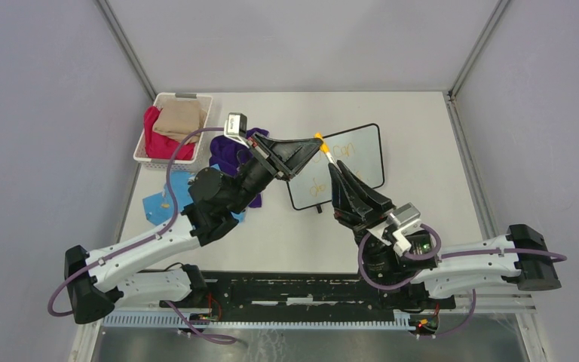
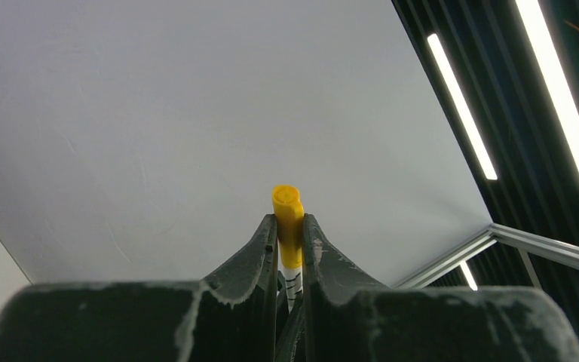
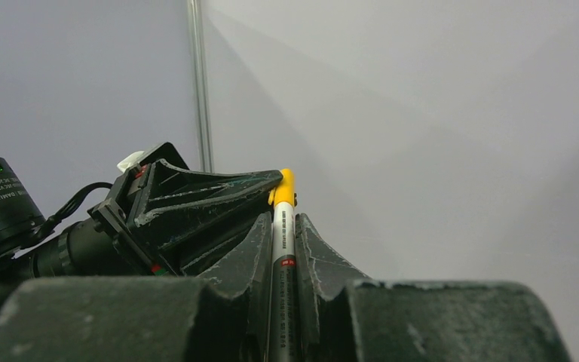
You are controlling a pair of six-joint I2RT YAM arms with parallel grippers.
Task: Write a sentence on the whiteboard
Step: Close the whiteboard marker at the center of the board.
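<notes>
The whiteboard [image 1: 362,162] lies flat at the table's middle. The sentence [image 1: 340,146] shows as thin yellow-orange letters in two lines, partly hidden by the grippers. A white marker [image 1: 330,156] with a yellow cap [image 1: 320,138] is held in the air above the board by both grippers. My left gripper [image 1: 318,143] is shut on the yellow cap [image 2: 288,215]. My right gripper [image 1: 335,167] is shut on the marker's barrel [image 3: 283,234], just below the cap [image 3: 286,187]. The left gripper's fingers [image 3: 196,197] show in the right wrist view.
A white basket [image 1: 148,132] with red and tan cloths stands at the back left. A purple cloth [image 1: 228,154] and a blue cloth [image 1: 157,204] lie under the left arm. Grey enclosure walls surround the table.
</notes>
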